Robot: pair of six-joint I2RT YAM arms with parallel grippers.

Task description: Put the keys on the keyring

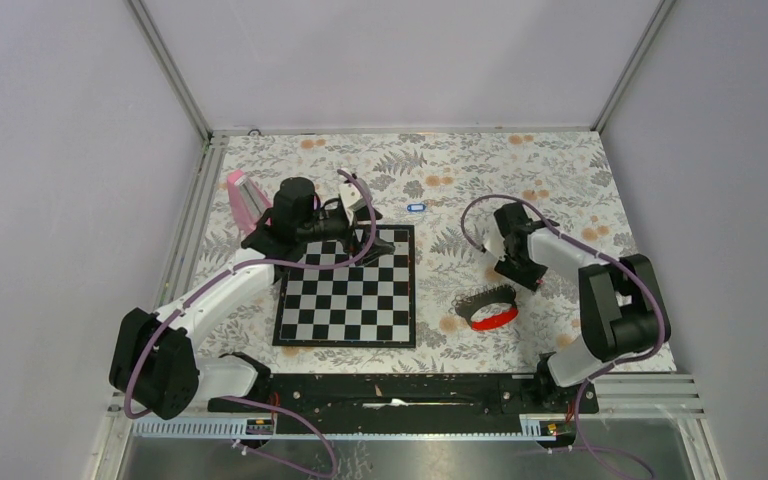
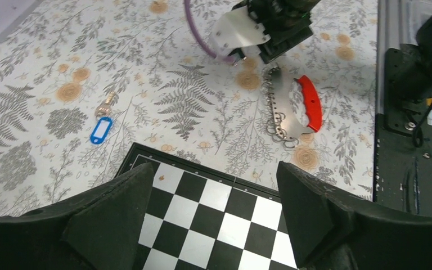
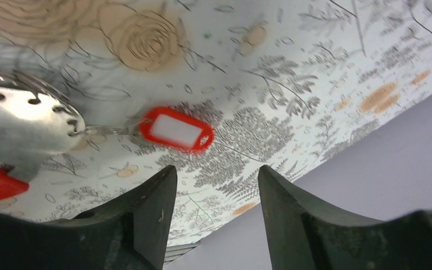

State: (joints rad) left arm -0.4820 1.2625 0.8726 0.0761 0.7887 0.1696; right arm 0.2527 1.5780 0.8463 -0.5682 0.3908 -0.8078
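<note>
Blue key [image 2: 100, 129] lies upper left of the left end effector [image 2: 214, 222], the nearer arm; long axis steeply diagonal. Left and right end effector [image 3: 216, 216] both stand apart, empty.

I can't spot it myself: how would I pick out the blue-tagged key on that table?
Find the black-and-white chessboard on the left half of the flowered table. Just beyond its far edge lies the blue-tagged key, alone on the cloth. Its tag is blue; the only other tag is red, beside the metal keyring.

Two keys [image 2: 100, 130] [image 3: 175, 130], one keyring [image 2: 286, 109], one chessboard [image 1: 350, 290].
</note>
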